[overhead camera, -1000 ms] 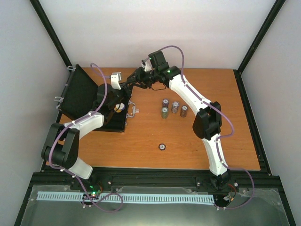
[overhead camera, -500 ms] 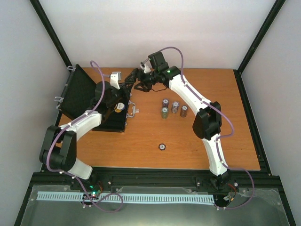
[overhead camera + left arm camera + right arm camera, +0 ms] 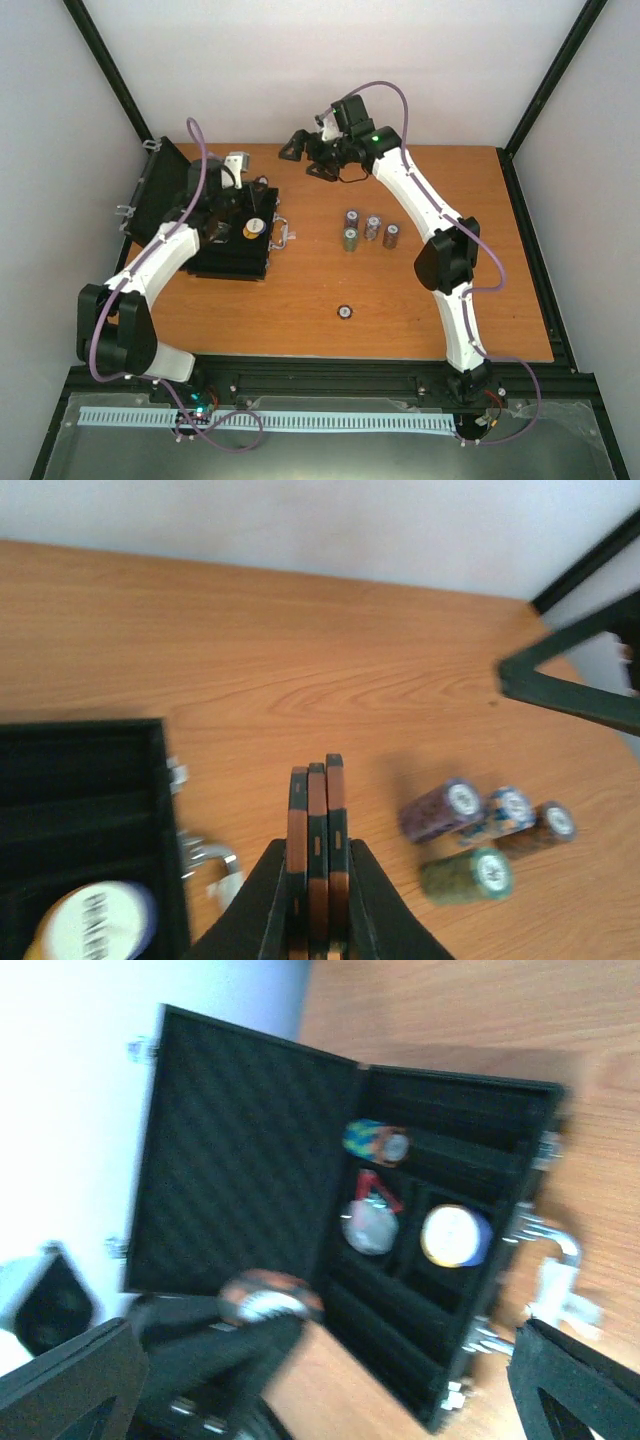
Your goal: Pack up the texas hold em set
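- The orange-brown wooden tabletop [image 3: 300, 290] carries everything, and two white-and-black arms reach over it from the near edge.
- A flat black hinged case [image 3: 240, 1160] lies open on the tabletop's left part. Its foam-lined lid is raised toward the left edge, and its silver handle [image 3: 560, 1270] faces the middle of the tabletop.
- The right claw [image 3: 306, 158] hangs over the far side of the tabletop, just right of the case. Its jaws are spread wide with nothing between them.
- The left claw [image 3: 317, 855] is closed tight on a short stack of orange-and-black striped poker chips [image 3: 317, 810], held on edge above the case.
- Four small striped chip stacks [image 3: 368, 230] sit clustered right of the case, well apart from it.
- Inside the case's compartments lie one chip stack on its side [image 3: 375, 1143], a yellow-rimmed white dealer disc [image 3: 455, 1235] and a pale disc [image 3: 368, 1225] too blurred to read.
- A small round black-and-white disc [image 3: 344, 312] lies alone nearer the arms' bases.
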